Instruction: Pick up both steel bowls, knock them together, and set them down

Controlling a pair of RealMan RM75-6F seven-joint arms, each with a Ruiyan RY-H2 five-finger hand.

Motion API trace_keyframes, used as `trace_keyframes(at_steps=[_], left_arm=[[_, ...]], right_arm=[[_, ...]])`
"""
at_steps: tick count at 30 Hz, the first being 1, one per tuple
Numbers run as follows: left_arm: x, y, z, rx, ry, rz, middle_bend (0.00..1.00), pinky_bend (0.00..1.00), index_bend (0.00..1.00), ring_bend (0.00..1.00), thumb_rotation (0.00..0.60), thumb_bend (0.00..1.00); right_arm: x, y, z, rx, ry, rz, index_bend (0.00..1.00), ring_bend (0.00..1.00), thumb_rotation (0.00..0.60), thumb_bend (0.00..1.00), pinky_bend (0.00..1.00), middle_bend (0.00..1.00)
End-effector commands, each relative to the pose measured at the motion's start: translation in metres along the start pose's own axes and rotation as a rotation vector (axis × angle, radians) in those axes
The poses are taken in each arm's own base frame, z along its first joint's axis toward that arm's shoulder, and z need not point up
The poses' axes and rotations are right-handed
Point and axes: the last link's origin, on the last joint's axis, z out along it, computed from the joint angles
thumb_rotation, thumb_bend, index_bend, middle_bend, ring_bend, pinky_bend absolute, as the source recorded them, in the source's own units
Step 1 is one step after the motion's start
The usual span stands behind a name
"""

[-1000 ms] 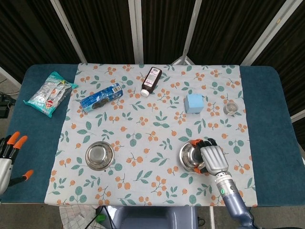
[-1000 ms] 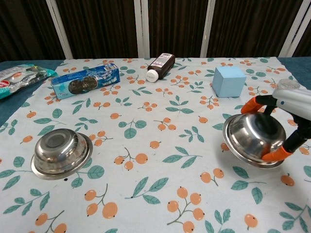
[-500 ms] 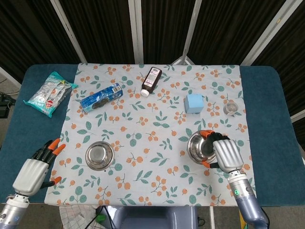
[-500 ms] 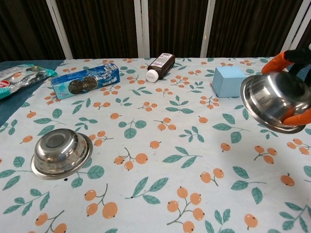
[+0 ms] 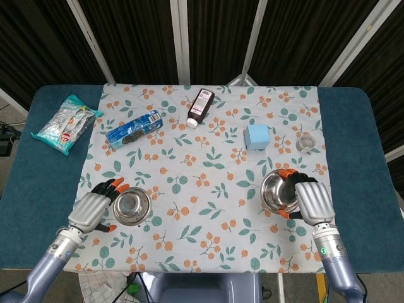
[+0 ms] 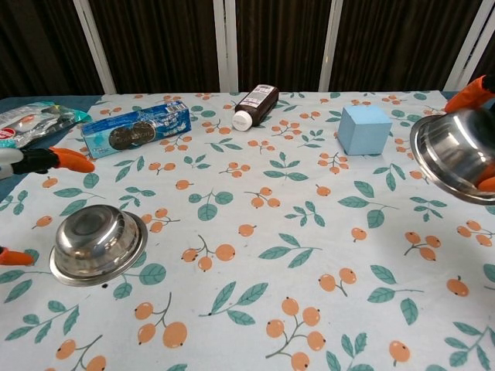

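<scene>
One steel bowl [image 5: 130, 206] [image 6: 98, 243] rests upside down on the floral cloth at the front left. My left hand [image 5: 95, 211] hovers just left of it with fingers spread, orange fingertips [image 6: 68, 159] showing on either side of the bowl in the chest view; it holds nothing. The second steel bowl [image 5: 278, 191] [image 6: 458, 158] is lifted off the table and tilted toward the left, gripped by my right hand [image 5: 310, 201] at the right edge.
A blue cookie pack [image 5: 133, 129], a dark bottle lying down [image 5: 200, 106], a light blue cube [image 5: 257, 136] and a small glass [image 5: 305, 143] lie on the cloth [image 5: 202, 177] farther back. A snack bag [image 5: 65, 124] sits on the blue table surface at the far left.
My right hand has carried its bowl up and rightward. The left hand has moved in from the table's left edge to beside the left bowl.
</scene>
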Motion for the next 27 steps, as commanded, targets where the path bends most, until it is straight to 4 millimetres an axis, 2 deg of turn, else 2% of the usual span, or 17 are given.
trace_keyframes(at_steps=[1,5,17,18,19,20,27], left_arm=[[-0.001,0.011,0.010,-0.025,-0.024,-0.008,0.00,0.11,0.12,0.00,0.600,0.00],[-0.004,0.017,0.017,-0.033,-0.051,-0.004,0.00,0.11,0.11,0.00,0.600,0.00],[-0.014,0.017,0.030,0.031,-0.135,0.031,0.00,0.11,0.10,0.00,0.600,0.00],[-0.014,0.018,0.031,0.033,-0.142,0.033,0.00,0.11,0.10,0.00,0.600,0.00],[-0.015,0.019,0.033,0.033,-0.147,0.034,0.00,0.11,0.10,0.00,0.600,0.00],[-0.016,0.020,0.034,0.033,-0.153,0.036,0.00,0.11,0.10,0.00,0.600,0.00],[-0.021,0.020,0.038,0.043,-0.169,0.042,0.00,0.13,0.10,0.00,0.600,0.00]], right_arm=[[-0.001,0.001,0.001,-0.004,-0.003,-0.003,0.37,0.50,0.600,0.09,0.38,0.35],[-0.002,0.003,0.001,-0.012,-0.004,-0.006,0.37,0.50,0.600,0.09,0.38,0.35],[-0.002,0.009,0.003,-0.028,-0.003,-0.011,0.37,0.50,0.600,0.09,0.38,0.35],[0.025,0.009,0.030,-0.005,0.070,-0.070,0.37,0.50,0.600,0.09,0.38,0.35],[0.007,0.009,0.025,-0.002,-0.017,-0.065,0.37,0.50,0.600,0.09,0.38,0.35],[-0.005,0.016,0.005,-0.025,-0.028,-0.057,0.37,0.50,0.600,0.09,0.38,0.35],[-0.005,0.016,0.006,-0.033,-0.004,-0.025,0.37,0.50,0.600,0.09,0.38,0.35]])
